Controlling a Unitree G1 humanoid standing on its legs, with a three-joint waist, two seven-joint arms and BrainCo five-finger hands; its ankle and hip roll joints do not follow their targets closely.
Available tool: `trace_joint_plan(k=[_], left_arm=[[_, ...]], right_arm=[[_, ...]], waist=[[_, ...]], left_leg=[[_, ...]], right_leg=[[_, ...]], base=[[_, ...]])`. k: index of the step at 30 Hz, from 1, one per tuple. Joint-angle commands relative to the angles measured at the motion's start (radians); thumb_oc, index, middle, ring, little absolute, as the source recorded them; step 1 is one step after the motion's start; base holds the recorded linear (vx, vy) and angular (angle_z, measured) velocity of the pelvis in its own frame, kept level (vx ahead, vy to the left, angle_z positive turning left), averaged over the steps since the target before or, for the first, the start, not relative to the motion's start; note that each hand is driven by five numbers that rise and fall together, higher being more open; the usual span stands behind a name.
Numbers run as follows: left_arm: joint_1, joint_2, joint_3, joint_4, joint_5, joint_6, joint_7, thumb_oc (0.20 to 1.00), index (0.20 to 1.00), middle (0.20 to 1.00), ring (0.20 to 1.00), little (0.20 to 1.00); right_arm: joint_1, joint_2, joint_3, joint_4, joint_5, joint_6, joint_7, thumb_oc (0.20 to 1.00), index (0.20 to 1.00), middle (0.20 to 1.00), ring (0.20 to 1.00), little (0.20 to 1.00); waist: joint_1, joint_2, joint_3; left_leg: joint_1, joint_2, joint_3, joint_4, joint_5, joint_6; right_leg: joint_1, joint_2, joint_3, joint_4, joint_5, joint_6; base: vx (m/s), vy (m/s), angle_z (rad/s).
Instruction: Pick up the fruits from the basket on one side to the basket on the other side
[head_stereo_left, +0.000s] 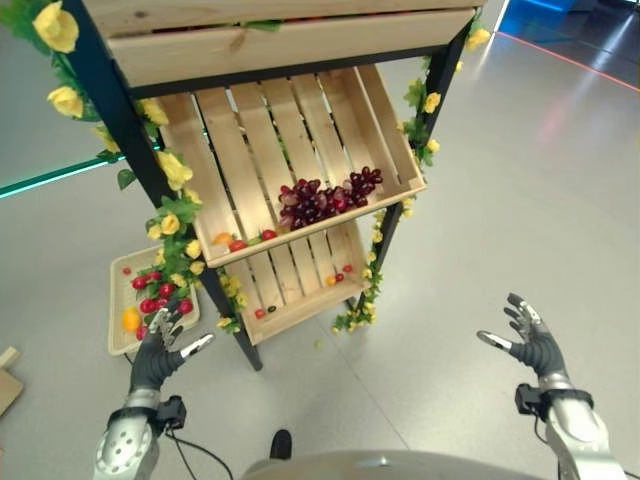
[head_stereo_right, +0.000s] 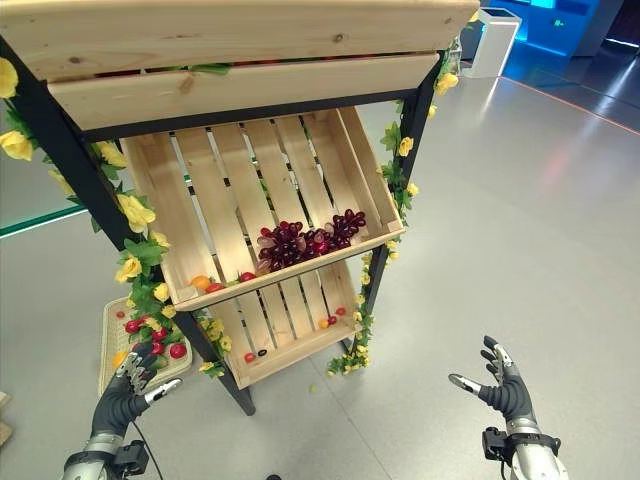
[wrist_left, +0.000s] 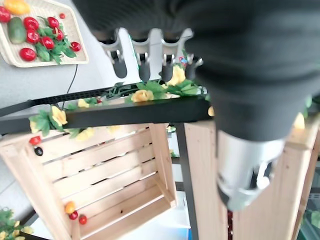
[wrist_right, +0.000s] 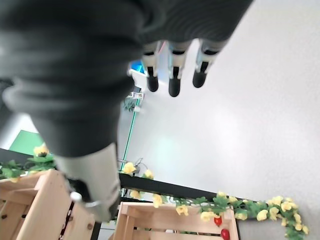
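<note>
Fruit first: the grapes (head_stereo_left: 325, 198), a dark red bunch, lie at the low front edge of the tilted middle crate (head_stereo_left: 265, 150), long axis running along the front lip, w/ a small orange and a couple of red tomatoes (head_stereo_left: 240, 242) further down-left on the same lip. More small red and orange bits sit in the lower crate (head_stereo_left: 295, 290) beneath. The other container is the flat wicker tray (head_stereo_left: 118, 340) on the floor to the left of the shelf, already holding red tomatoes, greens and an orange piece. Both crates hang in a black shelf frame (head_stereo_left: 110, 100) wrapped in yellow flowers. My left hand (head_stereo_left: 160, 350) hovers high, just in front of the tray, fingers spread, holding nothing. My right hand (head_stereo_left: 528, 340) is out over bare floor, well apart from the shelf, fingers splayed too, empty. The relation that counts, imo: grapes lie ahead of both hands, btwn them but nearer the right side of the crate, so the right hand has the straighter reach to the bunch's right end, while the left is nearer the tomatoes and the tray. Nothing picked yet; I judge the transfer hasn't begun for the grapes. Approach should come over the front lip, across the bunch's long axis.
</note>
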Motion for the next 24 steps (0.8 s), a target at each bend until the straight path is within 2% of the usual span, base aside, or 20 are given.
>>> trace_joint_plan(k=[1,3,7,9,11,14,15,16,17,18,20,21,24], left_arm=[[-0.044,0.015,0.025,-0.014,0.023,-0.058,0.025,1.0,1.0,1.0,1.0,1.0],[-0.042,0.012,0.024,-0.012,0.024,-0.058,0.026,1.0,1.0,1.0,1.0,1.0],[-0.033,0.019,0.028,-0.013,0.017,-0.062,0.029,1.0,1.0,1.0,1.0,1.0],[-0.052,0.036,0.017,-0.007,0.019,-0.062,0.03,1.0,1.0,1.0,1.0,1.0],[-0.093,0.048,-0.003,-0.003,0.006,-0.064,0.037,1.0,1.0,1.0,1.0,1.0],[-0.104,0.047,-0.013,0.005,0.0,-0.062,0.037,1.0,1.0,1.0,1.0,1.0],[-0.118,0.045,-0.024,0.02,0.016,-0.058,0.029,1.0,1.0,1.0,1.0,1.0],[-0.13,0.04,-0.035,0.022,0.019,-0.054,0.021,1.0,1.0,1.0,1.0,1.0],[-0.13,0.04,-0.035,0.022,0.019,-0.054,0.021,1.0,1.0,1.0,1.0,1.0],[-0.128,0.039,-0.034,0.024,0.035,-0.055,0.013,1.0,1.0,1.0,1.0,1.0],[-0.13,0.036,-0.036,0.028,0.038,-0.054,0.013,1.0,1.0,1.0,1.0,1.0],[-0.138,0.025,-0.032,0.034,0.031,-0.054,0.022,1.0,1.0,1.0,1.0,1.0],[-0.131,0.017,-0.025,0.021,0.035,-0.056,0.026,1.0,1.0,1.0,1.0,1.0]], right_arm=[[-0.064,-0.015,-0.005,-0.036,0.01,-0.051,-0.008,1.0,1.0,1.0,1.0,1.0],[-0.063,-0.014,0.001,-0.035,0.007,-0.048,-0.004,1.0,1.0,1.0,1.0,1.0],[-0.07,-0.028,0.034,-0.051,0.014,-0.043,0.021,1.0,1.0,1.0,1.0,1.0],[-0.078,-0.043,0.034,-0.063,0.015,-0.046,0.017,1.0,1.0,1.0,1.0,1.0],[-0.098,-0.055,0.027,-0.058,0.03,-0.055,-0.004,1.0,1.0,1.0,1.0,1.0],[-0.103,-0.061,0.021,-0.052,0.032,-0.057,-0.012,1.0,1.0,1.0,1.0,1.0],[-0.111,-0.067,0.007,-0.043,0.025,-0.056,-0.022,1.0,1.0,1.0,1.0,1.0],[-0.111,-0.066,-0.01,-0.032,0.025,-0.058,-0.03,1.0,1.0,1.0,1.0,1.0],[-0.111,-0.066,-0.01,-0.032,0.025,-0.058,-0.03,1.0,1.0,1.0,1.0,1.0],[-0.109,-0.071,-0.013,-0.033,0.027,-0.061,-0.028,1.0,1.0,1.0,1.0,1.0],[-0.107,-0.067,-0.013,-0.033,0.03,-0.061,-0.028,1.0,1.0,1.0,1.0,1.0],[-0.111,-0.064,-0.012,-0.026,0.034,-0.064,-0.034,1.0,1.0,1.0,1.0,1.0],[-0.114,-0.058,-0.01,-0.032,0.045,-0.059,-0.03,1.0,1.0,1.0,1.0,1.0]], waist=[[0.024,-0.02,-0.005],[0.024,-0.017,-0.006],[0.037,-0.007,0.014],[0.05,-0.003,0.054],[0.071,0.001,0.089],[0.065,0.001,0.096],[0.065,-0.007,0.095],[0.053,-0.014,0.089],[0.053,-0.014,0.089],[0.045,-0.017,0.082],[0.041,-0.014,0.071],[0.032,-0.001,0.063],[0.013,0.02,0.045]], left_leg=[[0.029,0.028,0.041,0.11,-0.128,0.009],[0.032,0.031,0.042,0.111,-0.127,0.007],[0.045,0.061,0.024,0.099,-0.107,-0.002],[0.001,0.078,-0.013,0.096,-0.046,-0.034],[-0.077,0.097,-0.081,0.053,0.053,-0.081],[-0.097,0.093,-0.099,0.049,0.062,-0.083],[-0.082,0.076,-0.113,0.076,0.015,-0.066],[-0.067,0.066,-0.073,0.143,-0.05,-0.044],[-0.067,0.066,-0.073,0.143,-0.05,-0.044],[-0.029,0.065,-0.043,0.24,-0.122,-0.031],[-0.004,0.067,-0.04,0.242,-0.139,-0.028],[0.072,0.081,-0.03,0.28,-0.165,-0.03],[0.152,0.101,-0.035,0.248,-0.159,-0.034]], right_leg=[[-0.072,-0.051,0.041,0.071,0.037,0.089],[-0.073,-0.05,0.04,0.082,0.032,0.087],[-0.098,-0.015,0.036,0.167,-0.018,0.063],[-0.114,0.007,0.008,0.168,-0.025,0.046],[-0.14,0.023,-0.048,0.138,-0.017,0.032],[-0.162,0.021,-0.079,0.139,-0.008,0.03],[-0.192,0.007,-0.12,0.137,0.013,0.038],[-0.21,-0.013,-0.17,0.124,0.034,0.044],[-0.21,-0.013,-0.17,0.124,0.034,0.044],[-0.21,-0.02,-0.193,0.11,0.047,0.038],[-0.216,-0.02,-0.205,0.104,0.052,0.038],[-0.22,-0.017,-0.225,0.111,0.058,0.033],[-0.247,-0.022,-0.261,0.127,0.068,0.034]], base=[[0.0,-0.002,-0.08],[-0.02,-0.035,-0.07],[-0.08,-0.124,-0.04],[-0.3,-0.203,0.17],[-0.36,-0.178,0.63],[-0.2,-0.088,1.24],[-0.32,-0.117,0.44],[-0.32,-0.117,0.29],[-0.27,-0.091,0.61],[-0.14,-0.031,0.89],[-0.11,0.002,0.82],[-0.1,0.058,0.7],[-0.1,0.125,0.65]])
